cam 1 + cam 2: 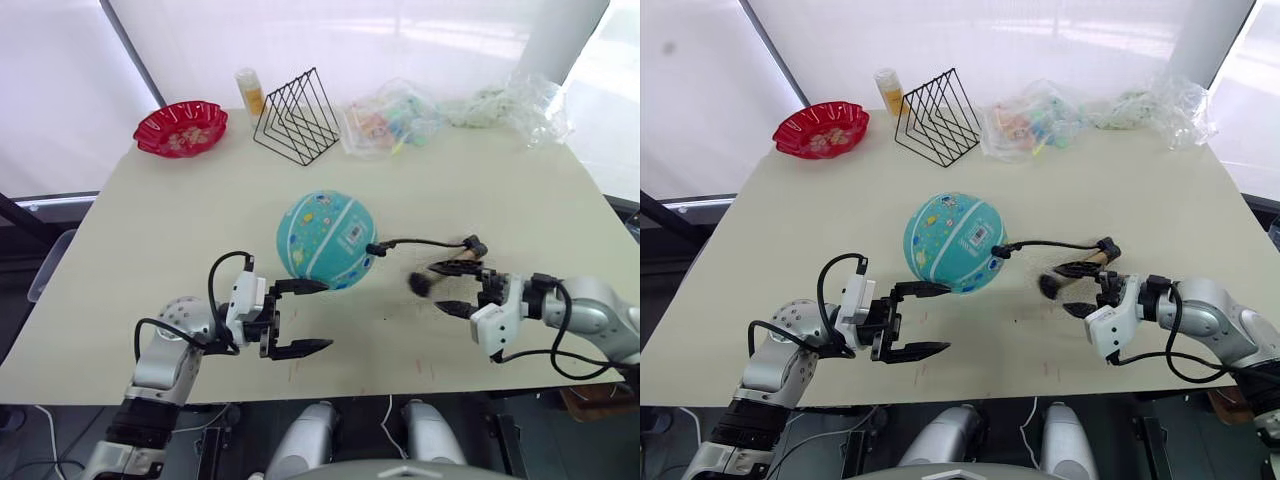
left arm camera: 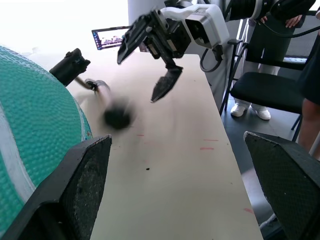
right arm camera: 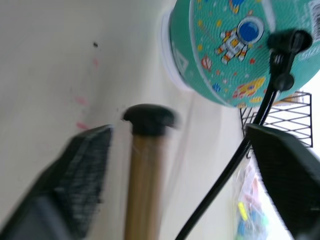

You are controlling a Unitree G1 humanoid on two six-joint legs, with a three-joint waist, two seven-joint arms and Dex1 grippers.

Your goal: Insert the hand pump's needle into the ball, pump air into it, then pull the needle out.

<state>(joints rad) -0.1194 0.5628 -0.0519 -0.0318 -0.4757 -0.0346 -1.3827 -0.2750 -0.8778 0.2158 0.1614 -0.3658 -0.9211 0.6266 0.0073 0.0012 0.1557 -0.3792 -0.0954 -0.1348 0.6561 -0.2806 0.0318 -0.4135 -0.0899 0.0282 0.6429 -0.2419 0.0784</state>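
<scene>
The teal ball (image 1: 325, 240) sits mid-table. My left gripper (image 1: 305, 317) is open just in front of it, its upper finger (image 1: 300, 287) at the ball's lower near side; in the left wrist view the ball (image 2: 35, 135) lies against one finger. The hand pump (image 1: 447, 270) lies to the right of the ball, its gold barrel (image 3: 145, 175) and black cap blurred. It sits between the wide-apart fingers of my open right gripper (image 1: 452, 288), which do not close on it. Its black hose (image 1: 425, 242) arcs to the end fitting (image 1: 375, 249), pressed on the ball. The needle is hidden.
At the table's far side stand a red scalloped dish (image 1: 182, 128), a yellow bottle (image 1: 249, 92), a black wire rack (image 1: 297, 118) and clear plastic bags (image 1: 395, 120). A black chair (image 2: 265, 92) and a standing person are beyond the table's right edge.
</scene>
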